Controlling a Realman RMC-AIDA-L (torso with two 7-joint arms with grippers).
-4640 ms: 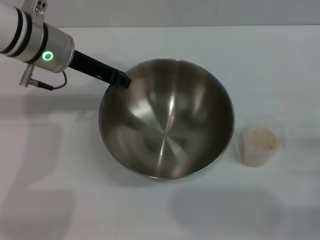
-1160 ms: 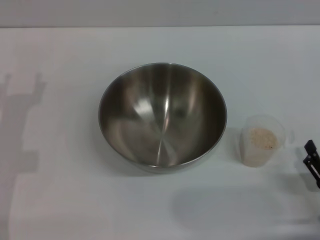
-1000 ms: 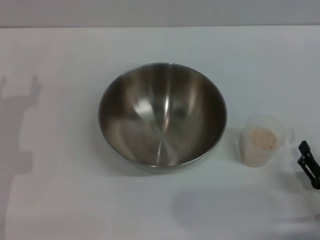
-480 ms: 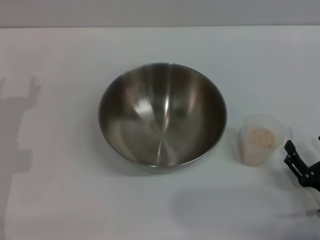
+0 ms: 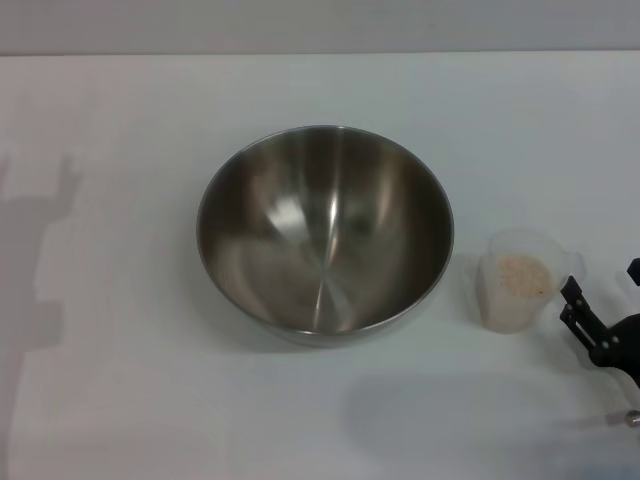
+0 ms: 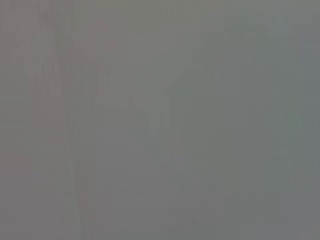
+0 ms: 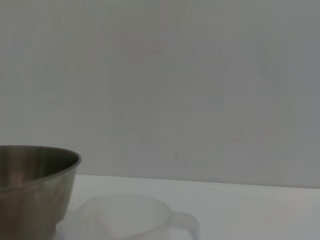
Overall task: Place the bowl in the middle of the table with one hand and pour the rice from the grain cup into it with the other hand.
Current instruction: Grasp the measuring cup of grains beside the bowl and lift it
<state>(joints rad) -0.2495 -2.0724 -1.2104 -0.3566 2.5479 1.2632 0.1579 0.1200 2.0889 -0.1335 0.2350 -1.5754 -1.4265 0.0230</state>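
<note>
Right gripper (image 5: 598, 303) at table's (image 5: 120, 400) right edge, fingers spread, just beside grain cup (image 5: 517, 281), not touching. We see rice (image 5: 523, 275) inside cup. Bowl (image 5: 325, 234) mid-table, upright.

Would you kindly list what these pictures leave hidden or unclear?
- Left gripper: absent from every view; the left wrist view shows only featureless grey.
- Right gripper: cut off by the head view's right edge, beside the grain cup.
- Rice: depth hidden by the cup's cloudy wall.
- Bowl: cut off by the right wrist view's edge.
</note>
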